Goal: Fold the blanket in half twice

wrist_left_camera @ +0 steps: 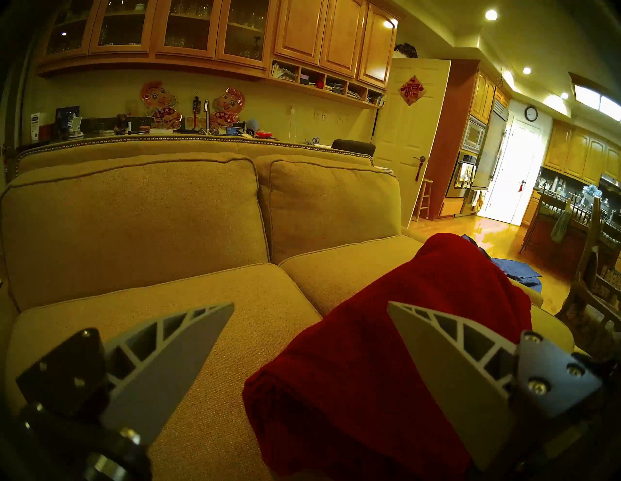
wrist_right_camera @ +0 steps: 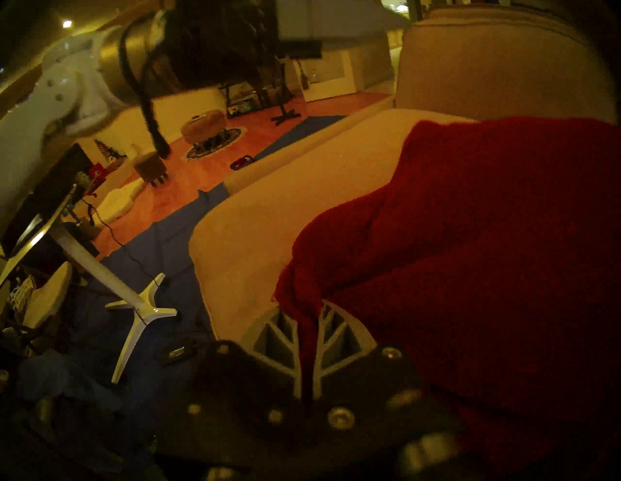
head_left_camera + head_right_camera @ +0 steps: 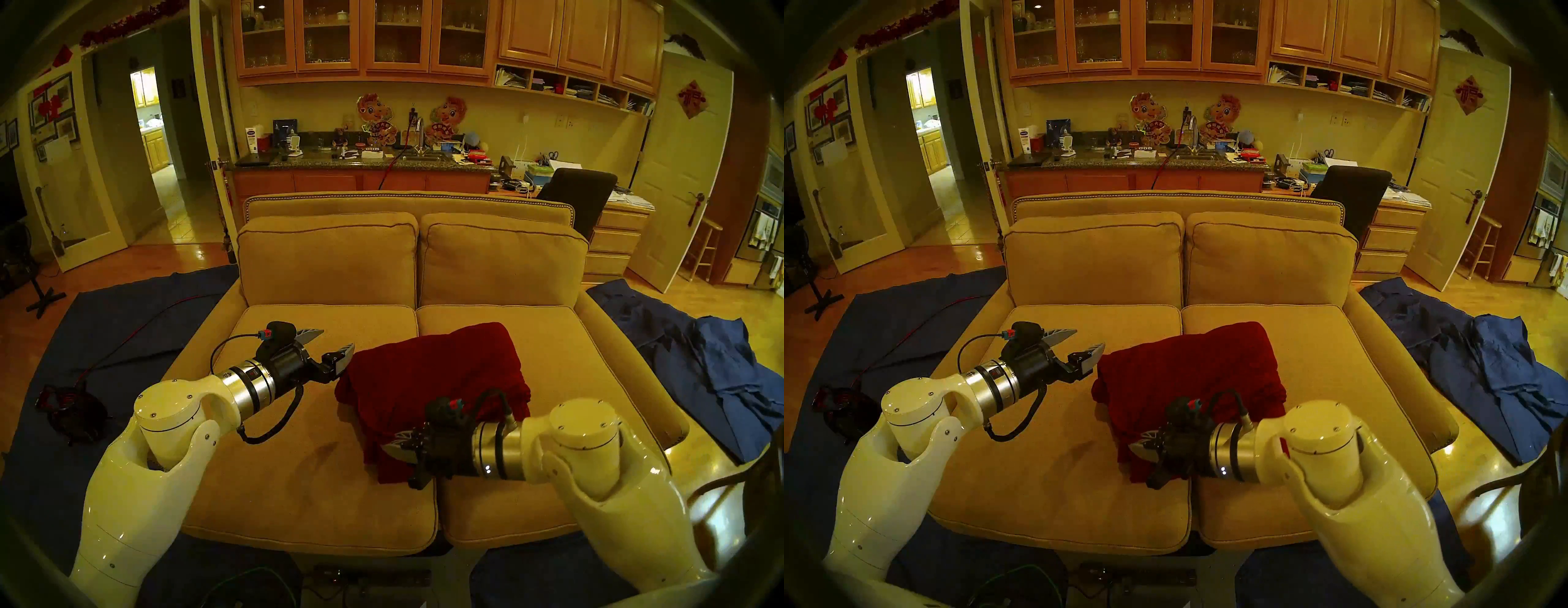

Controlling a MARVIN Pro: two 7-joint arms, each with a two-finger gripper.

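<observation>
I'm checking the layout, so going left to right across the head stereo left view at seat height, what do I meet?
Dark blue cloth on the floor → left gripper, jaws open → maroon blanket on the sofa seat → tan sofa arm → crumpled blue cloth on the floor.

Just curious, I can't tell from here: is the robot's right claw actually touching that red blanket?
Touching. The right wrist view shows the right gripper shut on a pinched edge of the dark red blanket.
</observation>
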